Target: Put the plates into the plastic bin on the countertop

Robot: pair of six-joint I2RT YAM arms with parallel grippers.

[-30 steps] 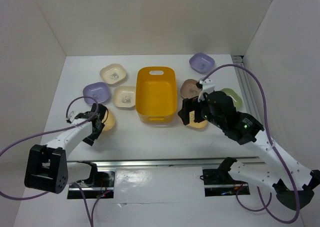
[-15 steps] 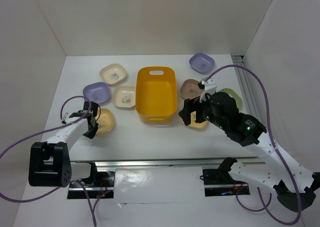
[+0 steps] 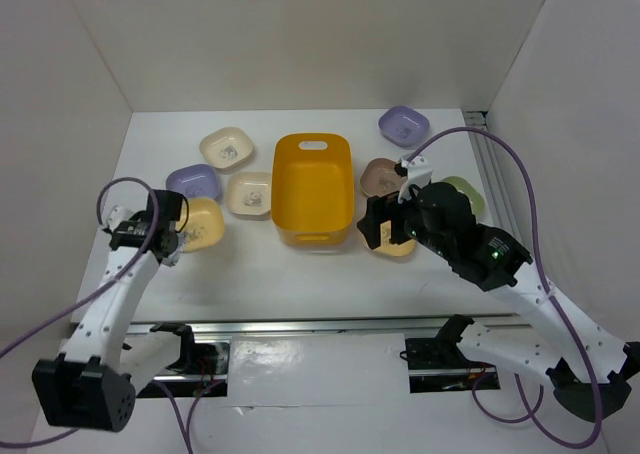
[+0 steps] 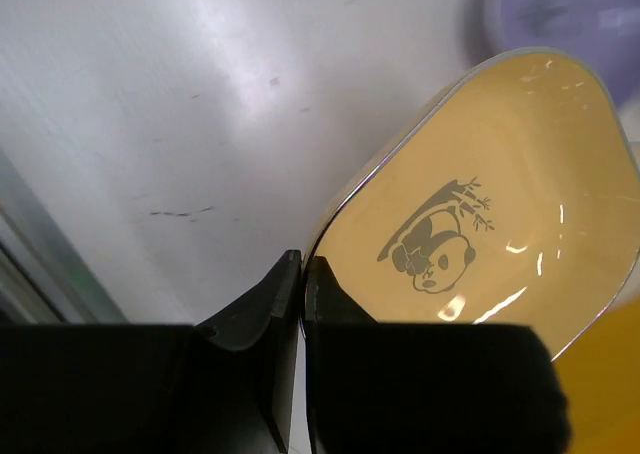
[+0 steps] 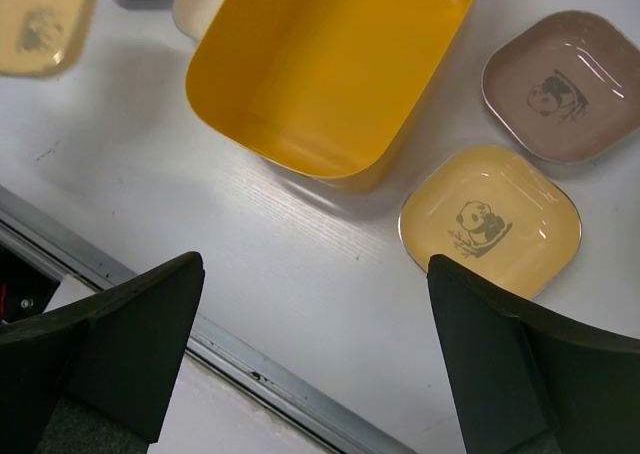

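White countertop (image 3: 270, 266), walled in white. Top view: orange-yellow plastic bin (image 3: 313, 189) at centre, nothing in it. Left of the bin: cream plate (image 3: 226, 148), lavender plate (image 3: 192, 182), second cream plate (image 3: 250, 194) just beside the bin's wall, and panda plate (image 3: 205, 224), yellow-tan, taken at its outer edge by the left gripper (image 3: 170, 236). Right of the bin: far lavender plate (image 3: 403, 126), brown-mauve plate (image 3: 380, 174), pale green plate (image 3: 463, 189) partly behind the right arm, and spare yellow-tan plate (image 3: 398, 246) beneath the right gripper (image 3: 385, 224). Left wrist view: jaws clenched on the panda plate's thin rim, dish tilted over the white surface. Judged light, stiff and glossy, hence slippery; the shallow rim is the only hold, and an edge pinch may let it swing. Right wrist view: fingers (image 5: 130, 344) spread wide, grasping nothing, above the spare yellow-tan plate off the bin's near right corner. Obstructions, judged: the bin's left wall and the second cream plate lie between the held dish and the interior.
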